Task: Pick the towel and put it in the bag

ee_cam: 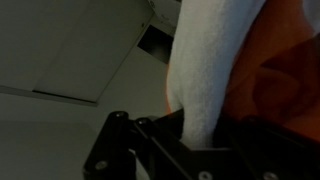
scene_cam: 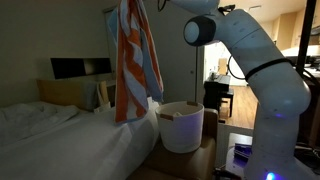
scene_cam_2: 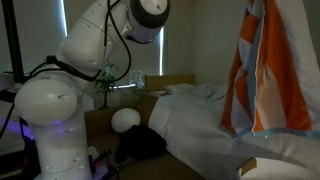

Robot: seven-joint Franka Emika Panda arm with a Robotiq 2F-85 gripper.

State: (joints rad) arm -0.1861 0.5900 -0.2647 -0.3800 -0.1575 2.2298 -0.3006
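The towel (scene_cam: 134,62), with broad orange, white and light blue stripes, hangs high in the air in both exterior views (scene_cam_2: 268,75). Its top end is out of frame in both, so my gripper does not show there. In the wrist view the white and orange cloth (ee_cam: 215,60) runs down between my dark gripper fingers (ee_cam: 200,140), which are shut on it. The bag (scene_cam: 182,127), a white round bucket with a rolled rim, stands beside the bed; the towel's lower end hangs just left of and above its rim. Only the bag's rim (scene_cam_2: 275,166) shows at the bottom of an exterior view.
A bed with white bedding (scene_cam: 60,135) fills the left foreground, also seen in an exterior view (scene_cam_2: 215,120). My white arm (scene_cam: 255,70) reaches over the bag. A dark table (scene_cam: 218,97) stands behind. A white ball-shaped object (scene_cam_2: 124,120) sits by the bed.
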